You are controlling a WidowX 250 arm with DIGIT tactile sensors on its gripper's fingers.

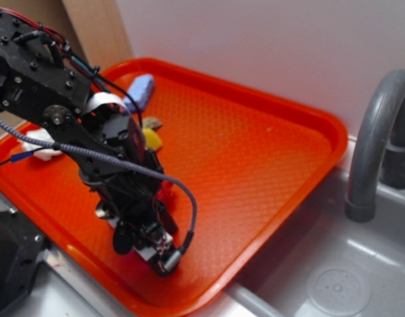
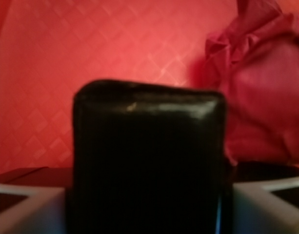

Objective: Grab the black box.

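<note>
End effector (image 2: 148, 204) is closing both fingers (image 2: 27, 209) on one black box (image 2: 148, 161), one red cloth ball (image 2: 259, 92) sitting beside it on one orange tray (image 1: 255, 139).

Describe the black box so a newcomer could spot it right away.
Start at the orange tray beside the grey sink, then follow the robot arm down to its pincer near the tray's front edge. The black box sits between the pincer's fingers: glossy, rounded edges, unlike the crumpled red cloth beside it.
</note>
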